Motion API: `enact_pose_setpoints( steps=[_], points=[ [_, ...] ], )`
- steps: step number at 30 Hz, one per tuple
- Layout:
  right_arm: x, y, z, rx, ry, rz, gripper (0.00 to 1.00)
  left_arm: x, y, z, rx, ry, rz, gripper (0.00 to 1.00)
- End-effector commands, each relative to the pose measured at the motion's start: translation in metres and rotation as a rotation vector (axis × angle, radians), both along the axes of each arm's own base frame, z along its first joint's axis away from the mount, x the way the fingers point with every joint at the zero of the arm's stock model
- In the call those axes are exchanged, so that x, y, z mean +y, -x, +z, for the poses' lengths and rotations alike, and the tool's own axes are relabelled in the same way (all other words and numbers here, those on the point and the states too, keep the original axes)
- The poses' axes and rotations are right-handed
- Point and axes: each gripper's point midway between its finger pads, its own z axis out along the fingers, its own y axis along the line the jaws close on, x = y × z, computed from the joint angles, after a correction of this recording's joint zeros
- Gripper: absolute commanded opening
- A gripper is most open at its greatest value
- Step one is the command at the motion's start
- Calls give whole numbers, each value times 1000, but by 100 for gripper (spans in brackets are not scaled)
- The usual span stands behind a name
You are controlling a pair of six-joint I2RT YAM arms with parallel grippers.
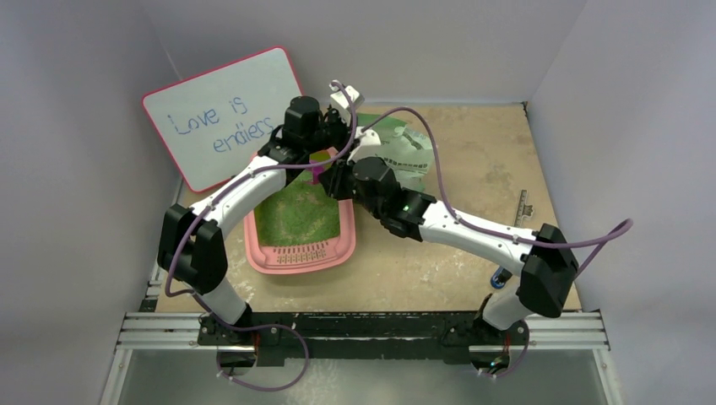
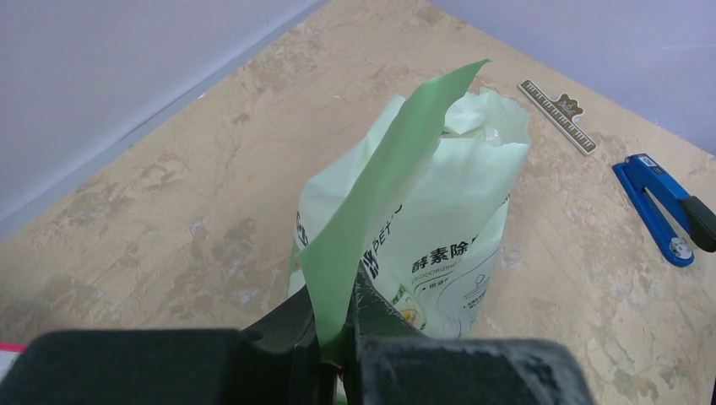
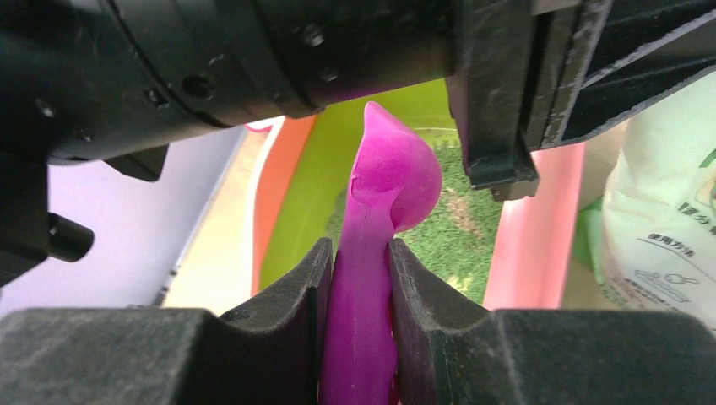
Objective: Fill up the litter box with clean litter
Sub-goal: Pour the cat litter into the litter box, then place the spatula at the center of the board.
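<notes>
The pink litter box (image 1: 344, 240) lies left of centre, its grille lip towards me, with clean green litter (image 1: 300, 215) spread over its floor. My right gripper (image 1: 329, 179) hovers over the box's far end, shut on a magenta scoop (image 1: 317, 171). The right wrist view shows the scoop (image 3: 371, 253) clamped between the fingers, above the litter (image 3: 439, 240) and the lime-green inner wall (image 3: 308, 198). My left gripper (image 1: 350, 131) is behind the box, shut on the top flap of the pale green printed bag (image 1: 397, 148). In the left wrist view the bag (image 2: 439, 228) stands upright, its flap in the gripper (image 2: 346, 329).
A whiteboard (image 1: 224, 114) leans in the back-left corner behind the box. A ruler (image 1: 523, 207) and a blue tool (image 2: 659, 207) lie on the right side of the table. My two wrists are close together over the box's far end.
</notes>
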Motion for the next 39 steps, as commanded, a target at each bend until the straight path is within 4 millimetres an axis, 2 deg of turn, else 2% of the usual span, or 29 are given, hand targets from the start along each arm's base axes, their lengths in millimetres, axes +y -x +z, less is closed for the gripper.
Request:
enact_pose_setpoints(
  steps=[1, 5, 13, 18, 21, 23, 27, 30, 32, 35, 39],
  points=[
    [-12, -15, 37, -179, 106, -102, 0, 3, -2, 73, -186, 105, 17, 0],
    [-8, -14, 39, -243, 164, -82, 0, 3, -2, 72, -182, 104, 14, 0],
    [19, 5, 36, -437, 315, 110, 0, 4, -2, 73, -185, 102, 14, 0],
    [18, 7, 32, -500, 416, 165, 0, 4, -1, 73, -185, 94, 15, 0],
    [10, 13, 34, -451, 366, 144, 0, 5, -1, 72, -184, 89, 15, 0],
    [5, 30, 49, -417, 262, 176, 0, 4, 0, 72, -184, 91, 12, 0],
    [-15, 65, 69, -328, 80, 242, 0, 4, 0, 75, -191, 96, 12, 0],
    [-46, 86, 69, -219, 20, 241, 0, 4, 0, 78, -198, 101, 8, 0],
    [-73, 96, 71, -175, -51, 212, 0, 3, 1, 77, -197, 102, 6, 0],
    [-124, 103, 60, -49, -165, 136, 0, 4, 1, 75, -195, 103, 7, 0],
    [-196, 107, 42, 79, -221, -78, 0, 3, 0, 70, -189, 106, 10, 0]
  ],
)
